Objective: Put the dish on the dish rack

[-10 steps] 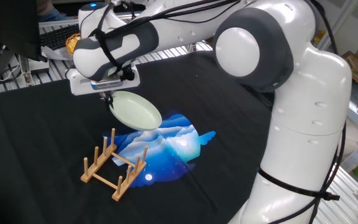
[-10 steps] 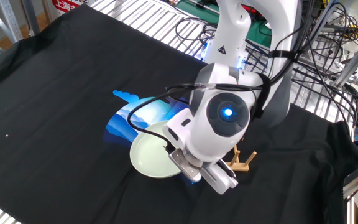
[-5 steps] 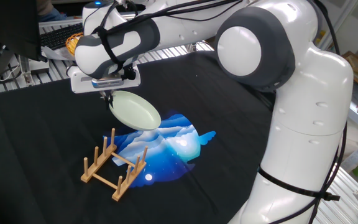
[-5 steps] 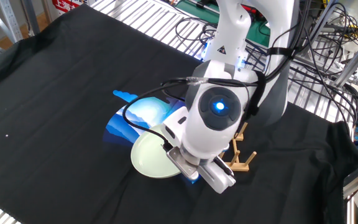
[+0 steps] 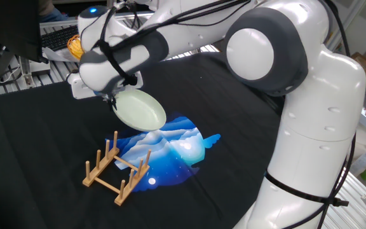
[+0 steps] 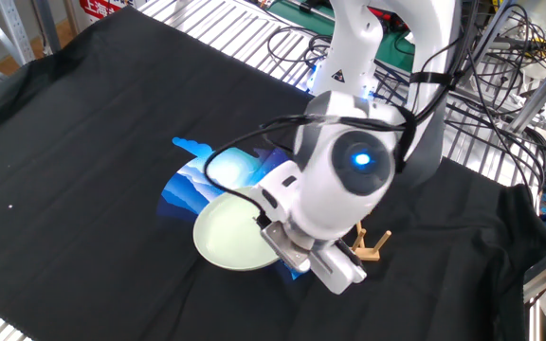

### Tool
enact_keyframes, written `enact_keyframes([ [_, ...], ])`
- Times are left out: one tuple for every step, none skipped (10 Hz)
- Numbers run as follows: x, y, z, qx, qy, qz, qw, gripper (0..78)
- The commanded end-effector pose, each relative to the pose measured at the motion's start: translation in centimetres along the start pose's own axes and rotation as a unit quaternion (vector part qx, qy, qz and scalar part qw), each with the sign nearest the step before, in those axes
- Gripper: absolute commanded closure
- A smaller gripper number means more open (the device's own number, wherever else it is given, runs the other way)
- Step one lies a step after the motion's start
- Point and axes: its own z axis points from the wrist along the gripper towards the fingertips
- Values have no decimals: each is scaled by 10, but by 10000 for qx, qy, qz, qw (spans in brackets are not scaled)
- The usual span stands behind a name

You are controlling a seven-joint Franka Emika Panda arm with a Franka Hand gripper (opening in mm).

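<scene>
The dish is a round pale-green plate held tilted in the air by its rim; it also shows in the other fixed view. My gripper is shut on the dish's rim, its fingers mostly hidden under the wrist; in the other fixed view the gripper sits at the dish's right edge. The dish rack is a light-wood peg rack on the black cloth, below and in front of the dish. In the other fixed view only one end of the dish rack shows behind the wrist.
A blue and white patterned cloth lies on the black tablecloth beside the rack, also in the other fixed view. A yellow-orange woven basket stands at the far edge. Metal grating and cables border the table.
The wrist has rotated, tilting the dish a little more. The dish has hardly shifted. The rack has not moved.
</scene>
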Motion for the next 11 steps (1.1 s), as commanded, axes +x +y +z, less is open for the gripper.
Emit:
enact_keyframes([
  [-1, 0, -2, 182, -168, -163, 9996, 765],
  [-1, 0, -2, 165, -224, -177, 9995, 765],
  [-1, 0, -2, 135, -270, -178, 9994, 765],
  [-1, 0, -2, -177, -189, -86, 9996, 765],
  [-1, 0, -2, -302, -98, -105, 9994, 765],
  [-1, 0, -2, -271, -34, -114, 9996, 765],
  [7, 5, -14, -267, 53, -112, 9996, 765],
  [15, 8, -26, -342, 190, -156, 9991, 765],
  [21, 10, -35, -459, 264, -201, 9984, 765],
  [25, 11, -40, -485, 299, -241, 9981, 765],
  [33, 12, -53, -574, 416, -351, 9969, 765],
])
